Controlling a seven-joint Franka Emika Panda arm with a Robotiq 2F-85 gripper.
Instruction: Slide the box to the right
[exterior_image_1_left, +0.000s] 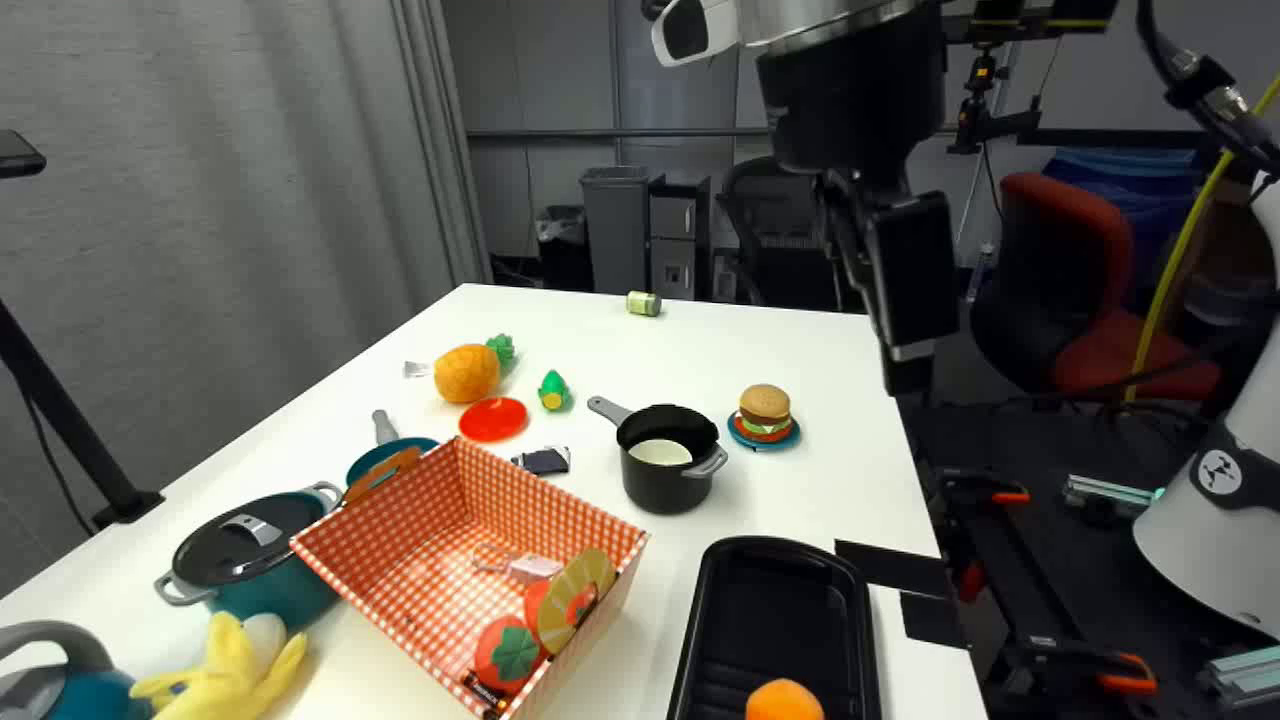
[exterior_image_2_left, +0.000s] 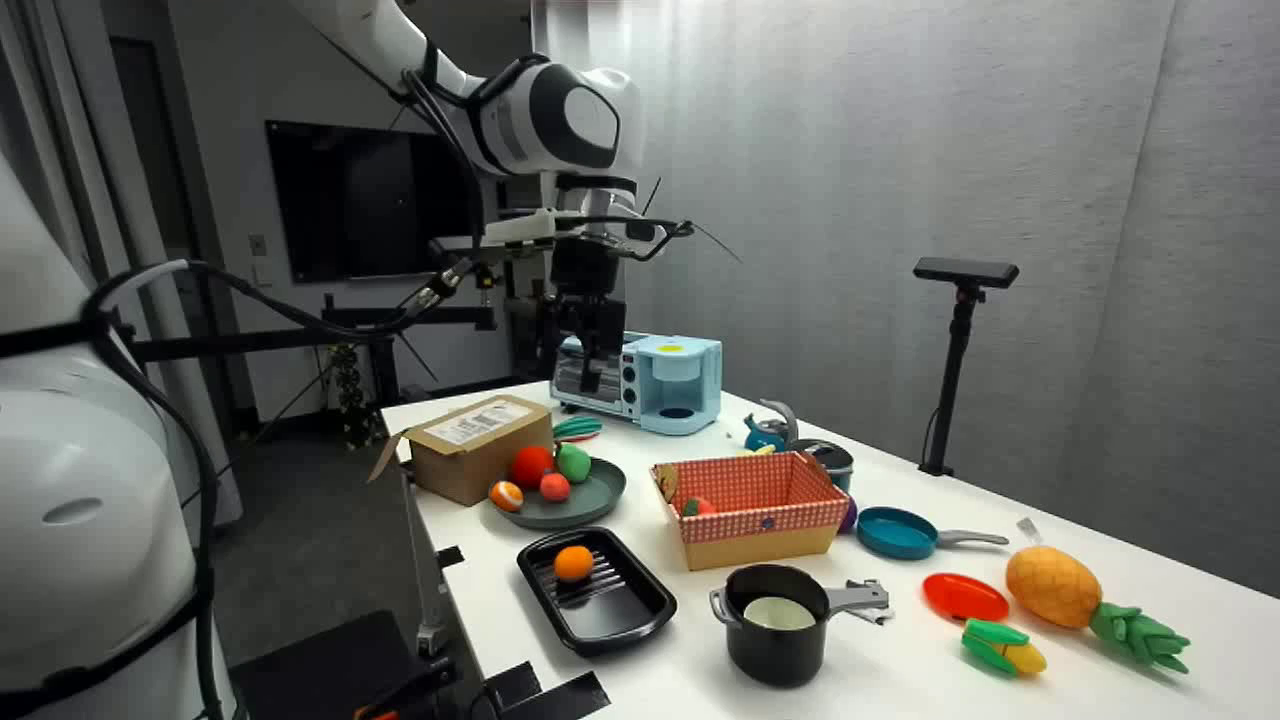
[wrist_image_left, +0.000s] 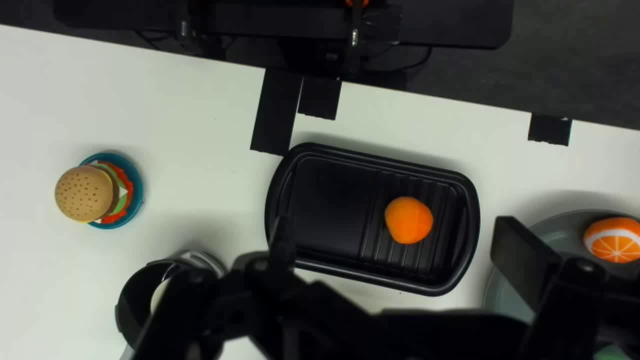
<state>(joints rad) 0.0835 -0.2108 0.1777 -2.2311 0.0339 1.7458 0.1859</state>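
Observation:
The box (exterior_image_1_left: 545, 505) is a shallow rectangular basket with orange-red and white checks. It stands upright on the white table in both exterior views, with a tan lower front (exterior_image_2_left: 765, 545). It holds toy food, including a red toy with green leaves (exterior_image_1_left: 508, 652) and a yellow round slice (exterior_image_1_left: 575, 600). The box does not show in the wrist view. My gripper (wrist_image_left: 395, 227) is open and empty, its two fingers wide apart. It hangs high above the table, over the black tray side, apart from the box. It also shows in both exterior views (exterior_image_1_left: 880, 320) (exterior_image_2_left: 577, 355).
A black tray (exterior_image_2_left: 640, 620) with an orange fruit (wrist_image_left: 409, 220) and a black pot (exterior_image_1_left: 665, 490) stand beside the box. A lidded teal pot (exterior_image_1_left: 255, 555) stands at its opposite side. A grey plate (exterior_image_2_left: 560, 515), cardboard carton (exterior_image_2_left: 480, 455) and blue toaster oven (exterior_image_2_left: 680, 385) stand further along.

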